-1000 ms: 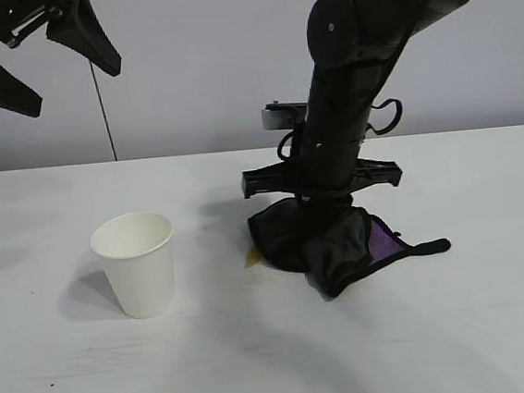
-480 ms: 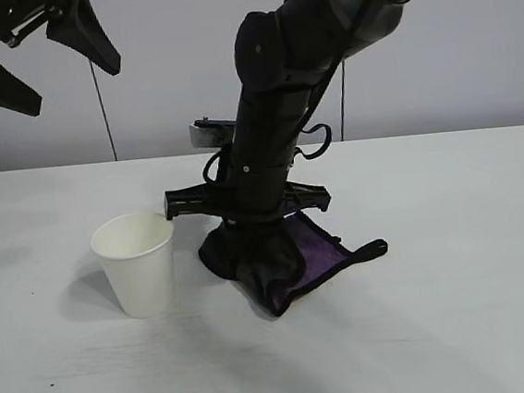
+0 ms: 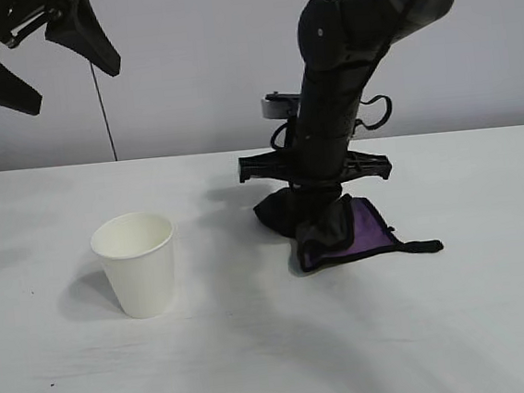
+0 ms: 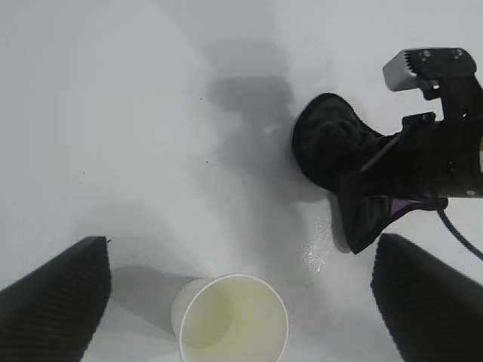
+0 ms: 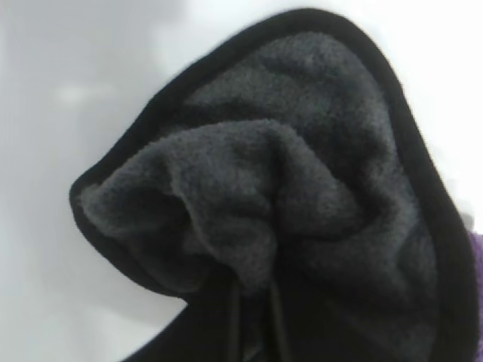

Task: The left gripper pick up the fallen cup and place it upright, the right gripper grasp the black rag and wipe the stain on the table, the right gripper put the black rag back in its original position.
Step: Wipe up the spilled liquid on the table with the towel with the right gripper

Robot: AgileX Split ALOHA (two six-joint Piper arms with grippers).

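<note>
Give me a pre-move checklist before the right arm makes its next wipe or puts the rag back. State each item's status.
1. Cup upright and apart from the rag: ok.
2. Black rag bunched under the right gripper and resting on the table: ok. Finger hold itself: cannot tell, the cloth hides the fingers.
3. Stain gone: cannot tell. No amber blot shows in the exterior view, but the left wrist view shows a faint wet sheen beside the rag.
4. Left gripper raised, open, off to the cup's side, out of the wiping path: ok.
5. Table to the right of the rag free for setting it down: ok.
</note>
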